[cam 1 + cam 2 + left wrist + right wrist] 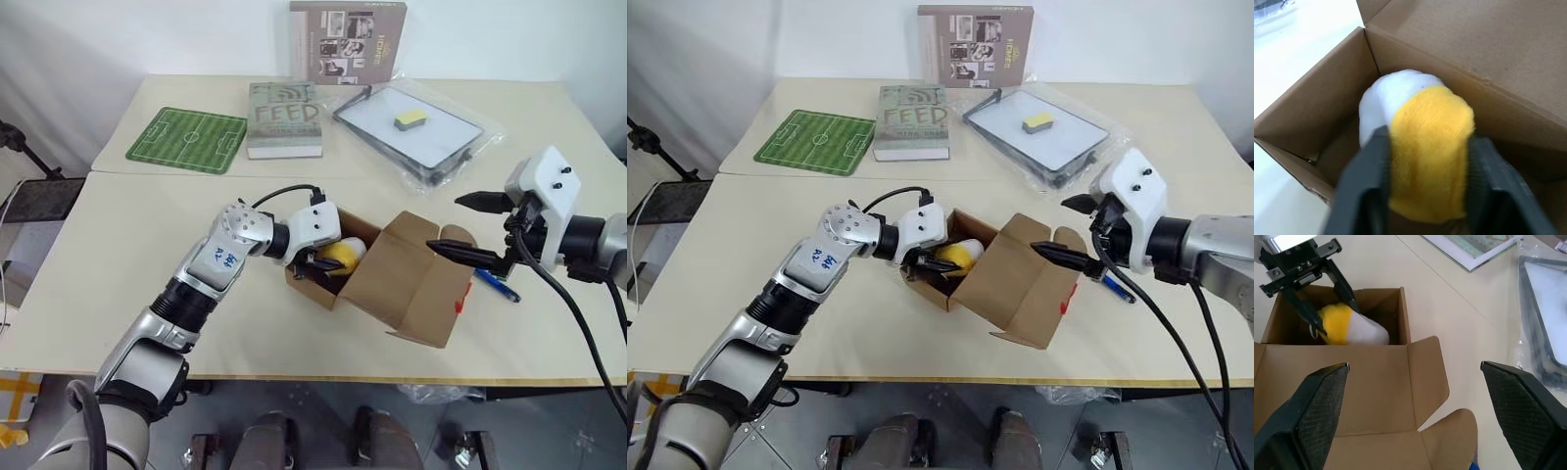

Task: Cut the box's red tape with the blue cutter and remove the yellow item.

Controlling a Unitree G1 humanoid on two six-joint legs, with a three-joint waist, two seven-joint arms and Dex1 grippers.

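The box sits open near the front middle of the table, its flaps folded out toward the right. The yellow item lies inside it, with the left gripper reaching in from the left, one finger at either side of it. The right gripper hangs above the box's right edge. The blue cutter lies on the table just right of the box. Behind, toward the far edge, a book lies between a mat on the left and a bagged tray on the right.

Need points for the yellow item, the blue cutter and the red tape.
yellow item (1430,147): left wrist view, on its yellow part, between the fingers.
blue cutter (497,285): left eye view, mid-shaft, on the table beside the box.
red tape (461,299): left eye view, on the patch at the flap's edge.
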